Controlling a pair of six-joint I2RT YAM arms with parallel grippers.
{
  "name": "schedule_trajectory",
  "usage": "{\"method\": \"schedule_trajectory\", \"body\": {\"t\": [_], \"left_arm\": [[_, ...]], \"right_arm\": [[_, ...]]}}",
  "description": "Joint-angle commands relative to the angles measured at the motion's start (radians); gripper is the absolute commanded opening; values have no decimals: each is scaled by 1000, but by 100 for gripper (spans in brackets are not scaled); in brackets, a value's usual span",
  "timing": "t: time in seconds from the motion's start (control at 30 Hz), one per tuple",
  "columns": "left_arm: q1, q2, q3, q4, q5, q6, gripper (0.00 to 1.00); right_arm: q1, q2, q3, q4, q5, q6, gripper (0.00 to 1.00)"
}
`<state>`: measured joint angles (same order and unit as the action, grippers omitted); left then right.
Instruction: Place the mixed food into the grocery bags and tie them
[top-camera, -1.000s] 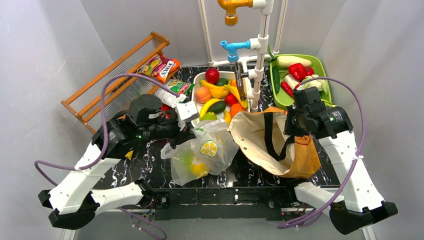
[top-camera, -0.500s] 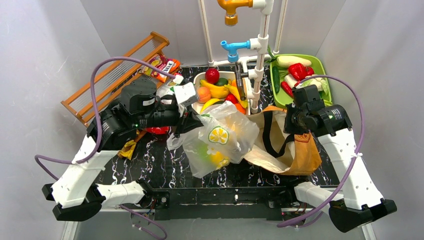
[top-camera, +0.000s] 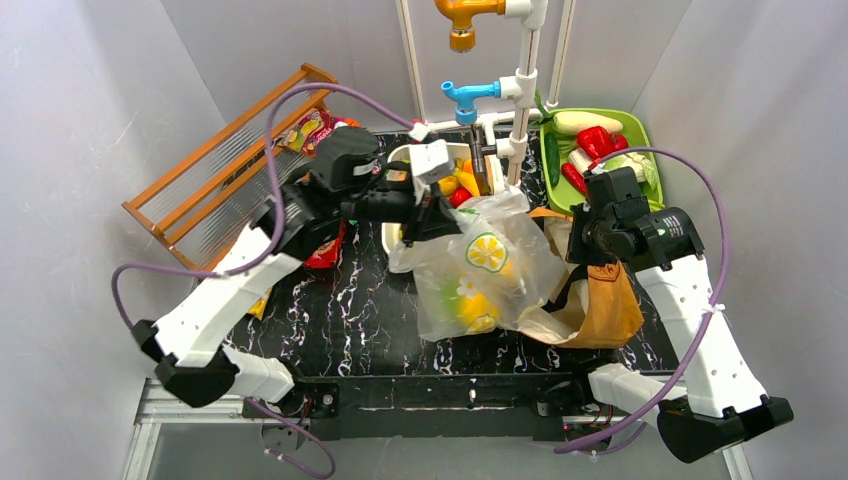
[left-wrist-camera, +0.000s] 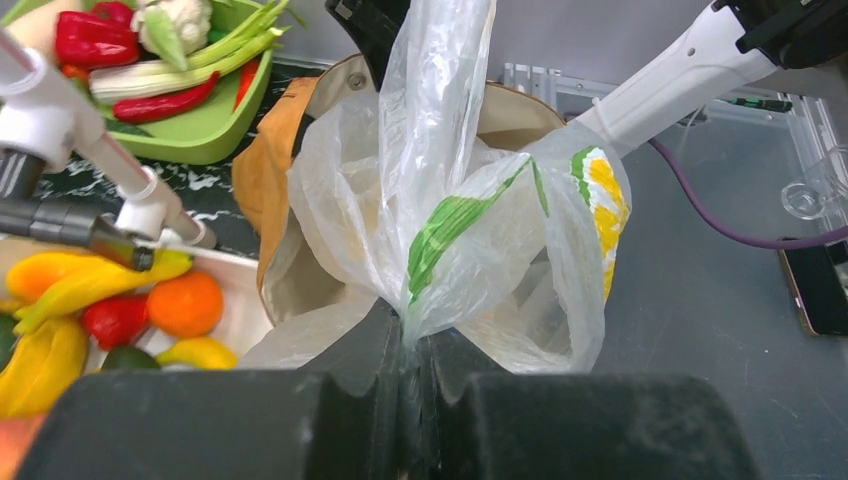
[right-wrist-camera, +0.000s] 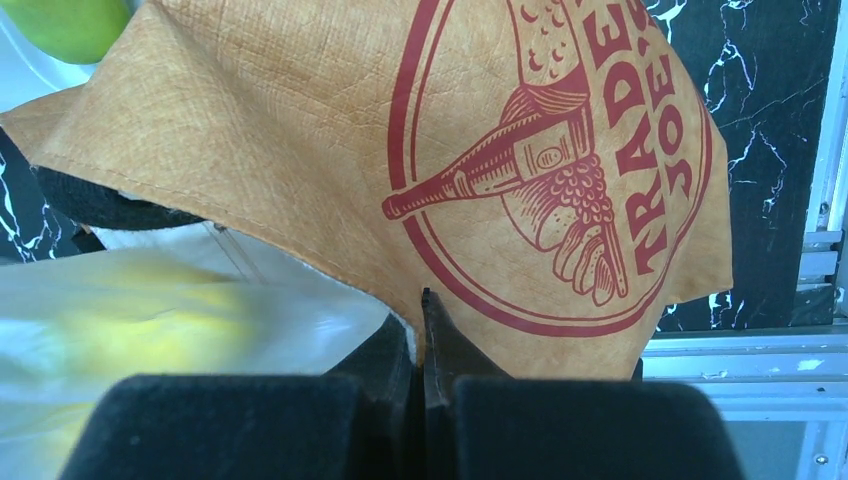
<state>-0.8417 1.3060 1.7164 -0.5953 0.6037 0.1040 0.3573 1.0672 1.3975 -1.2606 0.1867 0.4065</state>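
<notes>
**Item 1, clear plastic bag** (top-camera: 480, 275): in the last second I have carried it from the middle-left of the counter (top-camera: 340, 320) to its middle. It is now lifted by its neck against the mouth of the tan tote (top-camera: 605, 310), with yellow fruit (top-camera: 468, 312) showing low inside.
- Left pincer (left-wrist-camera: 410, 345): clamped tight on the bag's gathered neck.
- Right pincer (right-wrist-camera: 422, 325): unmoved, pinched shut on the tote's cloth edge, holding it up.
- Reading: the small bag looks bound for the tote, and neither bag is tied yet.

**Item 2, surface:** black marbled counter. At the back stand a white tray (left-wrist-camera: 240, 310) of fruit and a green tray (top-camera: 642, 140) of vegetables. Snack packets (top-camera: 312, 128) lie beside a wooden rack (top-camera: 215, 165).

**Item 3, room:** plain grey walls and white pipes (top-camera: 522, 90) with coloured taps.
</notes>
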Motion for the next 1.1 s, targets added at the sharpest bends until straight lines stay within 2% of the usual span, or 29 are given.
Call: {"method": "schedule_trajectory", "body": {"t": [0.0, 0.13, 0.3, 0.43, 0.57, 0.87, 1.07], "left_arm": [[-6, 62, 47, 141, 130, 26, 0], [-9, 108, 42, 240, 164, 33, 0], [-22, 112, -70, 515, 175, -15, 0], [-64, 122, -89, 654, 160, 43, 0], [-74, 153, -89, 706, 164, 51, 0], [-92, 217, -242, 825, 172, 7, 0], [-92, 270, -333, 906, 98, -72, 0]], "right_arm": [[-3, 1, 57, 25, 1, -14, 1], [-2, -5, 63, 25, -12, -7, 1], [-7, -6, 65, 24, -36, 0, 1], [-22, 0, 89, 25, -115, -9, 1], [-51, -16, 109, 54, -229, -8, 1], [-126, -20, 106, 95, -409, 17, 1], [-169, 2, 136, 98, -512, 20, 1]]}}
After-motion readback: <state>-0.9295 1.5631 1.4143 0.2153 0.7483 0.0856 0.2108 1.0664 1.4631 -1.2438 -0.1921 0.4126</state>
